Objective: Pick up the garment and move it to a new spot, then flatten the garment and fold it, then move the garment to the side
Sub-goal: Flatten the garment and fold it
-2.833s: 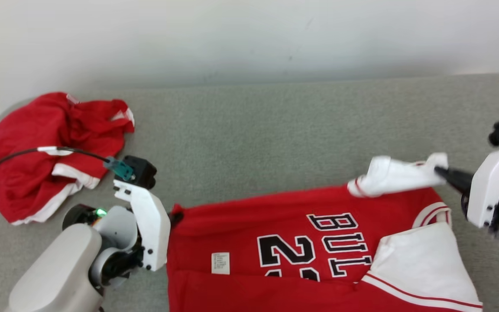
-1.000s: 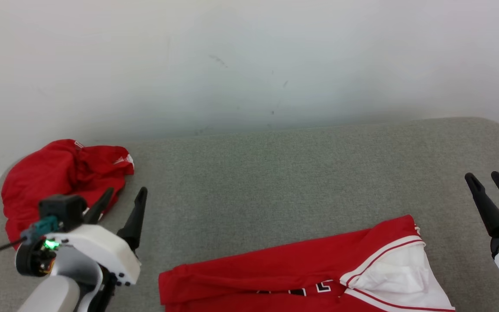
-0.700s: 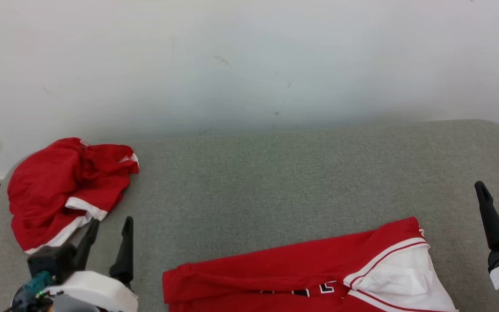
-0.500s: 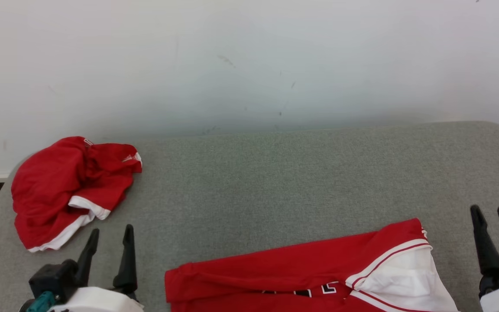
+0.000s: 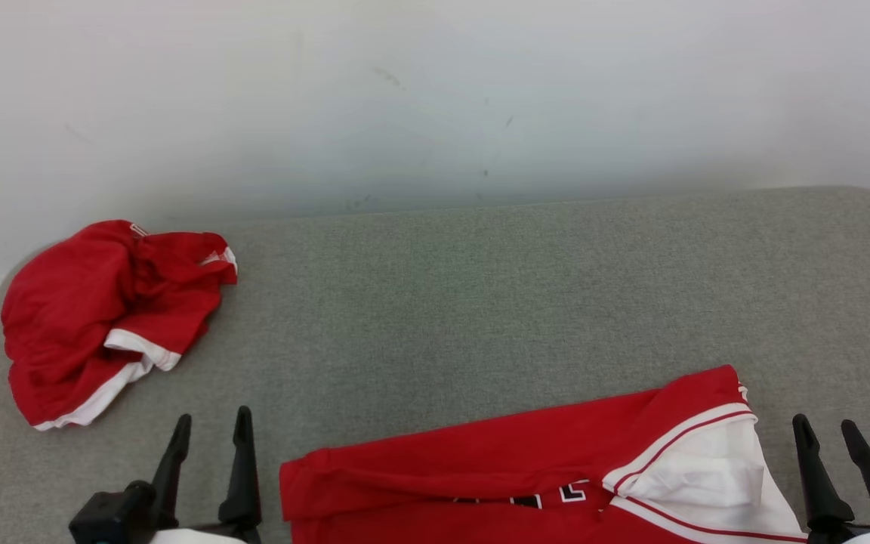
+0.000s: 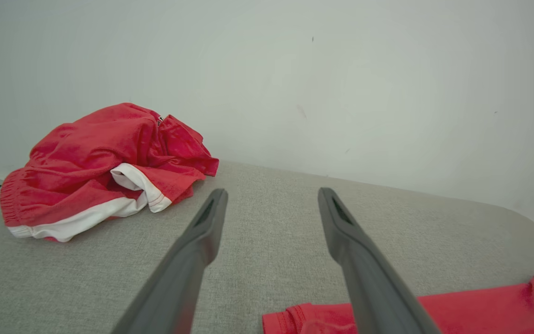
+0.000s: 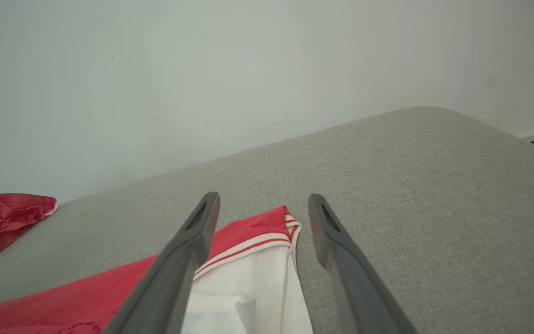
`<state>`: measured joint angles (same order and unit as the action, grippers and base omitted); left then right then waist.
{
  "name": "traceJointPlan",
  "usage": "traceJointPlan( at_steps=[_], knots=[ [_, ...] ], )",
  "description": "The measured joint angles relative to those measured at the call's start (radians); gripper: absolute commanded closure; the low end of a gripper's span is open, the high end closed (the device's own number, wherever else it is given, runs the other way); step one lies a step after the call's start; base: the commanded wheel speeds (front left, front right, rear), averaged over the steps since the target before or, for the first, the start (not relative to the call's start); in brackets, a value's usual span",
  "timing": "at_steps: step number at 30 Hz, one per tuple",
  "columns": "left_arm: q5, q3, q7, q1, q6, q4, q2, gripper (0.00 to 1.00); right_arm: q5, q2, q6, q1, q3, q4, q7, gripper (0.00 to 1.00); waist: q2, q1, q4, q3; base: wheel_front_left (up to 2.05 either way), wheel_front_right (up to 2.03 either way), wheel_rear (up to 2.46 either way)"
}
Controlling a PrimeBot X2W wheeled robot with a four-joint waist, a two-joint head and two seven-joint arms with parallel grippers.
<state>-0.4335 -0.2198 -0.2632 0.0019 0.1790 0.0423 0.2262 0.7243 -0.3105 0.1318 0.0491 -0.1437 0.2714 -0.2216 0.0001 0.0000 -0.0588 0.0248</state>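
Now the jersey lies flat on the grey padded table, along its near edge. It is red, folded lengthwise, with a white panel at its right end and bits of black lettering showing below the fold. The left gripper points up just beside the jersey's left end, fingers spread apart and holding nothing. The right gripper stands just beside the white panel, likewise spread and empty. A crumpled red cloth with white trim sits well apart at the far left, near the white wall.
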Motion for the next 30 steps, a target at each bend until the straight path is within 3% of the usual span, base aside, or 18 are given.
traceJointPlan(
  at_steps=[12, 21, 30],
  knots=[
    [0.062, 0.051, 0.000, -0.024, -0.083, 0.043, -0.064, 0.00, -0.018, 0.034, 0.000, 0.177, -0.067, 0.270, 0.253, 0.00, 0.0000, 0.0001, 0.014, 0.019, 0.00, 0.00, 0.00],
    [0.084, 0.078, -0.001, -0.039, -0.119, 0.078, -0.093, 0.00, 0.001, 0.043, 0.000, 0.291, -0.081, 0.496, 0.440, 0.00, 0.0000, 0.0000, 0.055, 0.035, 0.00, 0.00, 0.00],
    [0.107, 0.098, -0.001, -0.040, -0.144, 0.105, -0.117, 0.00, 0.103, 0.020, -0.009, 0.316, -0.135, 0.472, 0.644, 0.00, -0.0001, 0.0000, 0.086, 0.034, 0.00, 0.00, 0.00]
  ],
)
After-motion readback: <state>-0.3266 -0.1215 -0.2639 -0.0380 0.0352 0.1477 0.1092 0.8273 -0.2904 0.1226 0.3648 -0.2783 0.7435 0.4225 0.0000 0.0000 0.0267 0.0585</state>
